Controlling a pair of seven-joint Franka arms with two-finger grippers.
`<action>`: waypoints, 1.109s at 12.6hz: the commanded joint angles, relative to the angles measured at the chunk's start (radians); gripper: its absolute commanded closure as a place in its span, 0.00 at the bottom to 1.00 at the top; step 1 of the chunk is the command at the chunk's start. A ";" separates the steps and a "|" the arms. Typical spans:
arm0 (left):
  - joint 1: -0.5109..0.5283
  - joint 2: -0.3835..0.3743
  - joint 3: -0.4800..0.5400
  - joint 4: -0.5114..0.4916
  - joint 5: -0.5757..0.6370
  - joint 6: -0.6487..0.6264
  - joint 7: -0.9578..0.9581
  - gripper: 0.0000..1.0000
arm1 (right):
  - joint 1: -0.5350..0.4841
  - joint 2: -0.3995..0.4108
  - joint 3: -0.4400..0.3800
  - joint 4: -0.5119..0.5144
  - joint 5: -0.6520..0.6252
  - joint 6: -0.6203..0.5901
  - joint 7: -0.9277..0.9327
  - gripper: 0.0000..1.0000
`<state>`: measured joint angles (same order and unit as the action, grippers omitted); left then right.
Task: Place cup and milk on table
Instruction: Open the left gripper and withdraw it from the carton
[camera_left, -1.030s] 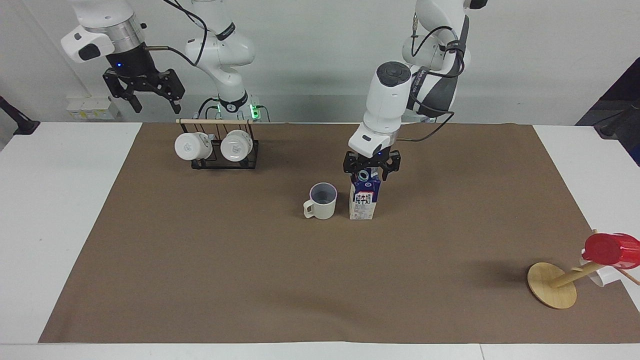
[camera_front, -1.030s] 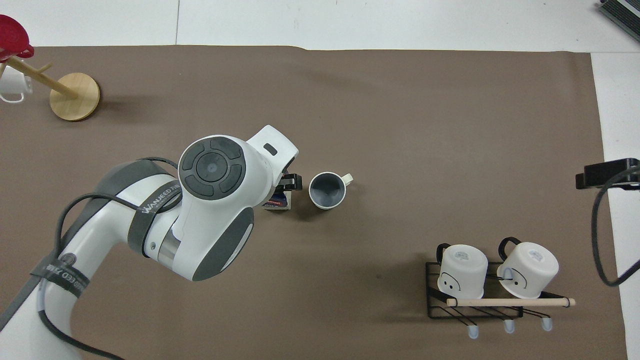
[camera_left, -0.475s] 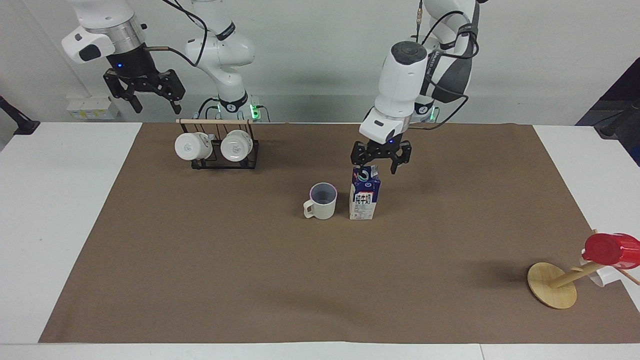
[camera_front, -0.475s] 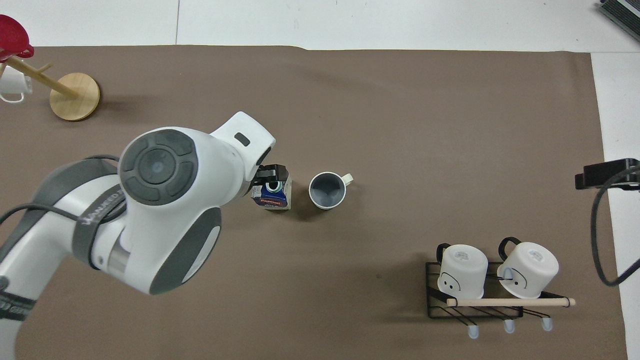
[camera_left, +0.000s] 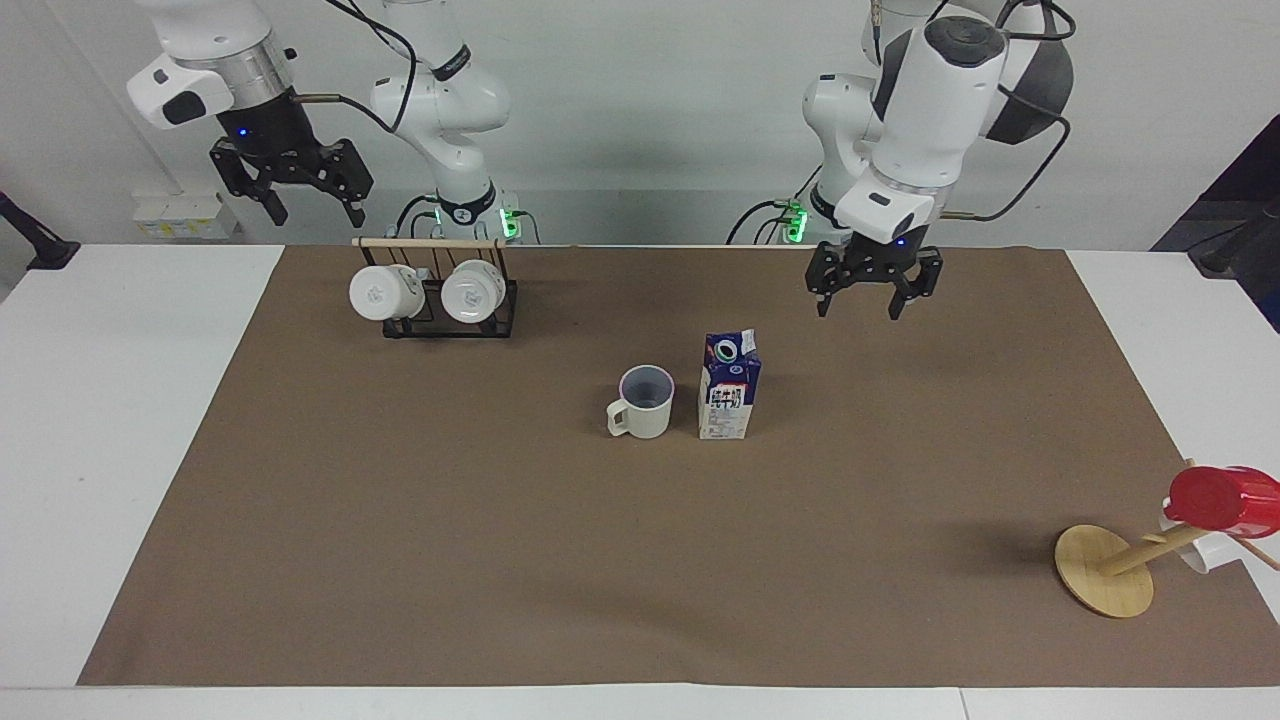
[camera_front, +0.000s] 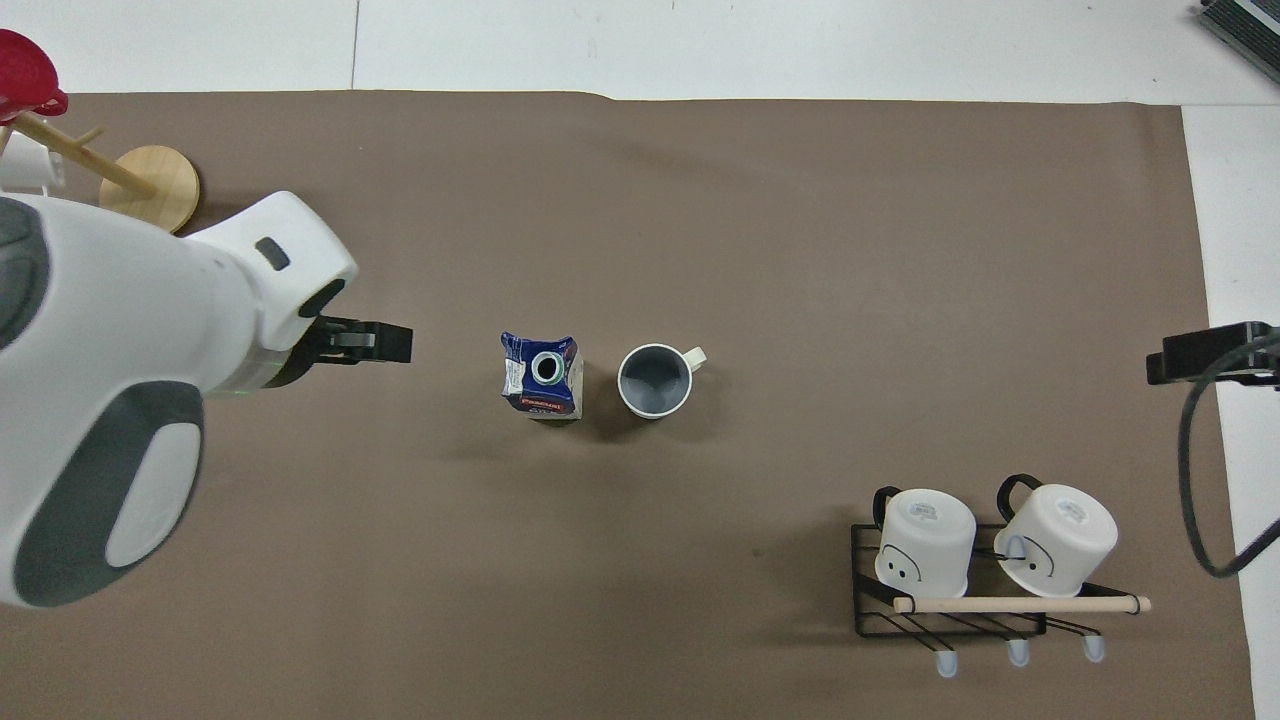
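Observation:
The cream-white cup (camera_left: 642, 402) (camera_front: 656, 380) stands upright on the brown mat (camera_left: 500, 560), handle toward the right arm's end. The milk carton (camera_left: 729, 388) (camera_front: 541, 374) stands upright right beside it, toward the left arm's end, apart from any gripper. My left gripper (camera_left: 873, 292) (camera_front: 372, 341) is open and empty, raised over the mat toward the left arm's end of the carton. My right gripper (camera_left: 292, 190) (camera_front: 1205, 353) is open and empty, waiting high above the table's edge near the mug rack.
A black wire rack (camera_left: 448, 300) (camera_front: 965, 590) with a wooden rod holds two white mugs near the right arm's base. A wooden mug tree (camera_left: 1105, 570) (camera_front: 150, 192) with a red cup (camera_left: 1222, 497) stands upright at the left arm's end, farther from the robots.
My left gripper has let go of the milk carton, risen and moved away toward the left arm's end. The carton and cup have stayed put. The right arm has not moved.

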<state>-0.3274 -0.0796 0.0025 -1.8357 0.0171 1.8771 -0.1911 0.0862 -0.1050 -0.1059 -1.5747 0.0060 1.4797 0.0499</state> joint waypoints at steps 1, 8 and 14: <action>0.094 -0.057 -0.007 -0.002 0.003 -0.058 0.152 0.00 | 0.004 -0.009 0.008 -0.001 -0.011 -0.019 0.010 0.00; 0.232 0.053 -0.001 0.323 0.006 -0.303 0.314 0.00 | 0.014 -0.024 0.008 -0.030 -0.047 -0.009 0.015 0.00; 0.243 0.054 0.001 0.363 0.001 -0.359 0.360 0.00 | 0.014 -0.025 0.008 -0.031 -0.041 -0.009 0.015 0.00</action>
<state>-0.0939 -0.0367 0.0099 -1.5064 0.0171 1.5517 0.1565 0.0988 -0.1054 -0.1028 -1.5785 -0.0256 1.4707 0.0505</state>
